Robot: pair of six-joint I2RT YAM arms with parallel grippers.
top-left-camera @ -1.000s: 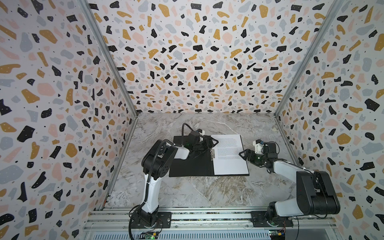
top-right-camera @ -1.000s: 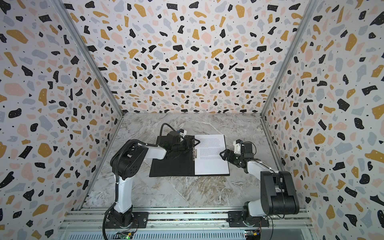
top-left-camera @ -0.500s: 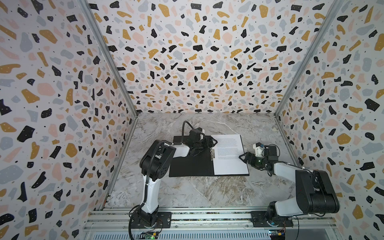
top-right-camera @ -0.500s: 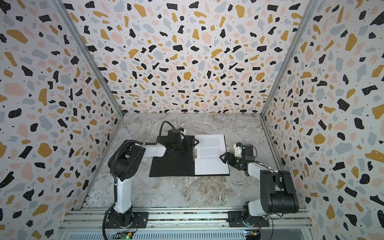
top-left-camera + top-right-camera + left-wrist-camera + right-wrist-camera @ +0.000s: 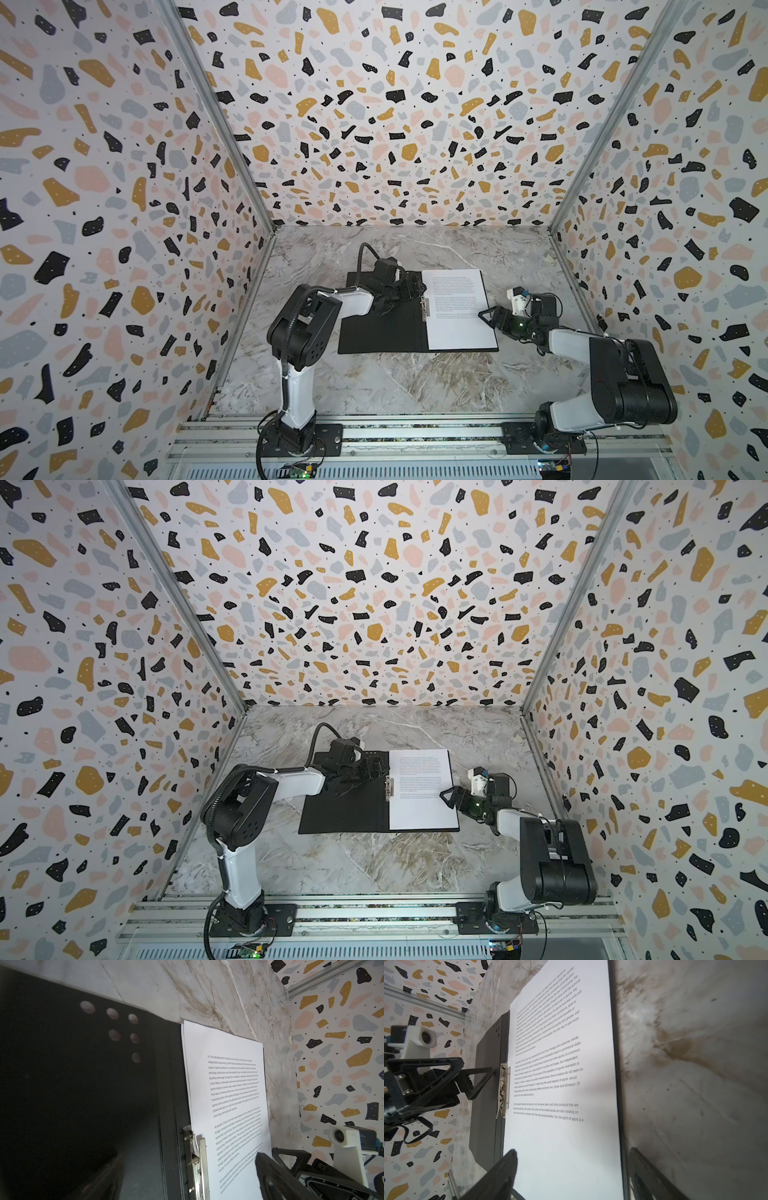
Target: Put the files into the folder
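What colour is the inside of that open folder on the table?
The folder is black inside, with a silvery clip at its spine; clearest in a top view.

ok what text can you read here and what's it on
On the sheet: "Yes, the spirit of sport is a"
Same sheet: "the only way to get more"
Its finer lines are too blurred; nothing readable on the folder.
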